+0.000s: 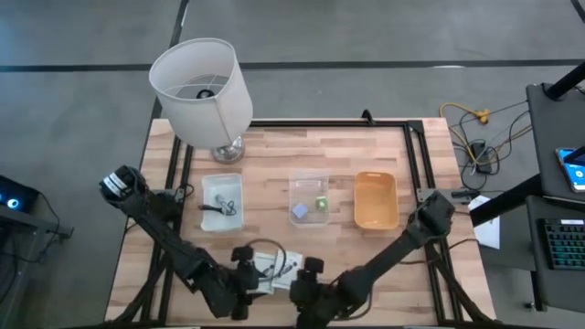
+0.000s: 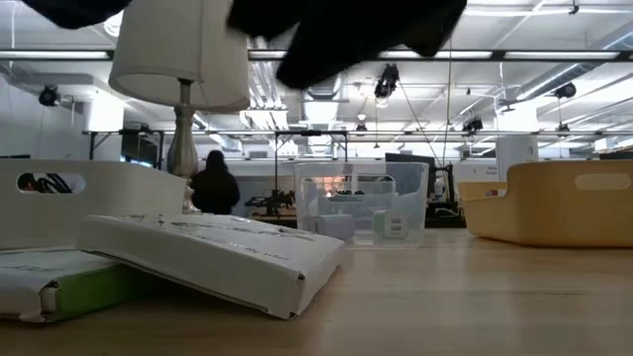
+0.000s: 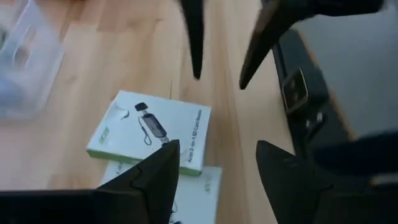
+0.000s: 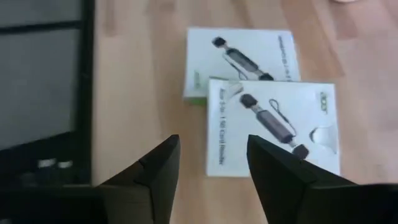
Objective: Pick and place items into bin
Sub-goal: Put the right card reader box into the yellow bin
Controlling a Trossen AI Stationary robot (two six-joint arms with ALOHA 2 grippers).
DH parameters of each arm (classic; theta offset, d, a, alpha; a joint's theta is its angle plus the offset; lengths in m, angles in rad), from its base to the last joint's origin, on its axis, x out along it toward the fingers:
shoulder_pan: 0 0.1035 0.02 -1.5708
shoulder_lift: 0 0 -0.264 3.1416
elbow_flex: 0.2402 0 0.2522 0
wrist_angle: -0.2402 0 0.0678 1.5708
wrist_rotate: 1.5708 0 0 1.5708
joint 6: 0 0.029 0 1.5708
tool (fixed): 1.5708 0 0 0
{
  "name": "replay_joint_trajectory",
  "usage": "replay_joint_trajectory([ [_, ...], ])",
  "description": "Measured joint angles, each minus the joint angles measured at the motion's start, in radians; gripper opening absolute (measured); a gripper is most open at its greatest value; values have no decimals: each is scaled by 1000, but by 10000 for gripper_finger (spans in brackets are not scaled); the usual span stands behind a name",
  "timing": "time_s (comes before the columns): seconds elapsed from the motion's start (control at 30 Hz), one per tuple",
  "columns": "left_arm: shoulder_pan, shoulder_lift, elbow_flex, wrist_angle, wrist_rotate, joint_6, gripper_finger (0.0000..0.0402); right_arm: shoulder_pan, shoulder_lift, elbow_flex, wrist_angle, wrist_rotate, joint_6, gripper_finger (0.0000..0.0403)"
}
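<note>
Two flat white packets (image 1: 274,268) printed with a dark pen-like gadget lie near the table's near edge. One (image 4: 273,127) lies overlapping the other (image 4: 239,62) and rests tilted on it (image 2: 208,252). My left gripper (image 3: 217,165) is open just left of them. My right gripper (image 4: 214,165) is open just right of them, and its fingertips (image 3: 196,43) show in the left wrist view. A thin black cable (image 1: 218,205) lies in the white bin (image 1: 222,185). A tiny green piece (image 1: 322,203) and a tiny blue-grey piece (image 1: 301,211) sit in the clear bin (image 1: 309,180).
An orange bin (image 1: 376,199) stands right of the clear bin. A big white lampshade on a metal base (image 1: 201,87) stands at the far left corner. Black frame rails (image 1: 416,164) border the wooden top. A person (image 2: 214,186) stands far off in the room behind.
</note>
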Motion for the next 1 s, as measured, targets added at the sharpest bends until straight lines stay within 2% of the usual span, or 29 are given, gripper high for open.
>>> replay_joint_trajectory([
  [0.07,-1,1,-7,-2,14,64,196,1,64,67,-63,-4,-2,184],
  [0.17,-1,7,-18,-44,30,62,196,2,153,178,-152,-6,-7,196],
  [0.33,0,8,-56,-62,26,62,196,-4,243,345,-302,111,30,212],
  [0.4,3,13,-73,-59,26,62,196,-12,271,386,-323,114,18,217],
  [0.53,18,20,-103,-43,27,61,196,-23,315,448,-325,68,-48,226],
  [0.7,45,20,-108,-42,27,68,196,-31,352,501,-324,69,-70,235],
  [0.87,75,46,-122,-44,32,70,196,-38,375,513,-323,68,-72,237],
  [1.0,99,75,-121,-33,75,105,196,-45,377,509,-328,79,-66,237],
])
